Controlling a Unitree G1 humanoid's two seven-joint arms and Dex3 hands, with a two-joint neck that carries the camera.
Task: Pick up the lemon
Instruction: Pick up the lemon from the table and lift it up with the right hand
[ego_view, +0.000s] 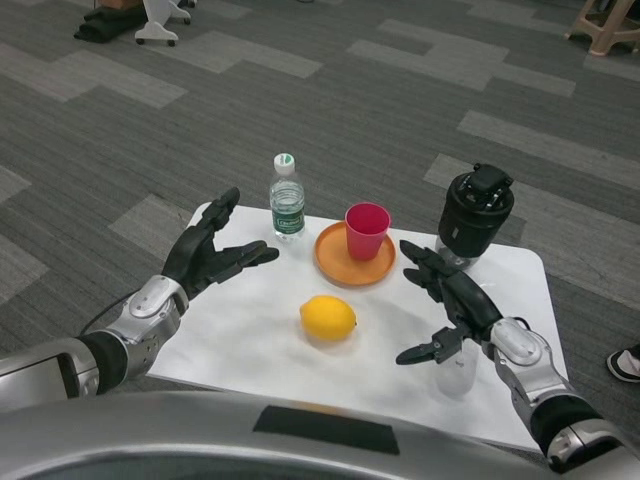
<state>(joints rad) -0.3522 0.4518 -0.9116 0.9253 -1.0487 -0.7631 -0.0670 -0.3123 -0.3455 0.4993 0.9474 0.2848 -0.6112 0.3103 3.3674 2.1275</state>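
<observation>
Over the tabletop's (250, 330) left edge we see the left hand (205, 258) with fingers spread wide, holding nothing and touching nothing. Near the right edge the right hand (450, 305) is likewise splayed and empty, above a clear glass (457, 375). Between them, toward the front edge, lies the lemon (328, 319). Behind it an orange plate (340, 268) carries an upright pink cup (366, 231); we cannot tell its contents. A water bottle (287, 203) stands at the back edge, a black device (474, 212) toward the back right corner

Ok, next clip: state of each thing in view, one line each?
lemon: lying on table, untouched
left robot hand: open, holding nothing
right robot hand: open, holding nothing
water bottle: upright, capped
pink cup: upright on orange plate
black device: upright
</observation>
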